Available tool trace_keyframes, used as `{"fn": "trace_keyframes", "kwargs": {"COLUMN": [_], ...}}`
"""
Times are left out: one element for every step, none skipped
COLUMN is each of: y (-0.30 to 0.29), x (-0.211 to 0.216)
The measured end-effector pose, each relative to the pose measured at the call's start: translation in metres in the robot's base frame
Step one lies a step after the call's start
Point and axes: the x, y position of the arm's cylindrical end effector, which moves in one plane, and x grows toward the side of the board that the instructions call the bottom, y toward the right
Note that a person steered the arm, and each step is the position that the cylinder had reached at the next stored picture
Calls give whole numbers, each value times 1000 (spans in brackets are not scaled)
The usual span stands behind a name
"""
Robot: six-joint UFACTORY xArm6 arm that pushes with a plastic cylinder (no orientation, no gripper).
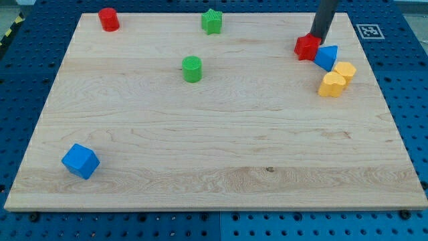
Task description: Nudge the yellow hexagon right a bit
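Two yellow blocks touch each other at the view's right. The upper one (345,70) looks like the yellow hexagon. The lower one (332,85) has a shape I cannot make out. A blue triangle (326,57) sits just up and left of the hexagon, touching or nearly touching it. A red block (307,47) sits against the blue triangle's left side. My tip (313,37) is at the red block's top edge, up and left of the yellow hexagon and apart from it. The rod (326,17) comes down from the view's top.
A wooden board (221,161) lies on a blue pegboard table. A red cylinder (108,19) is at the top left, a green star (212,21) at the top middle, a green cylinder (192,69) below it, and a blue cube (81,161) at the bottom left.
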Motion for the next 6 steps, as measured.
{"fn": "trace_keyframes", "kwargs": {"y": [-35,-57,-49,-33,-25,-13], "x": [17,37,52,74,84,84]}}
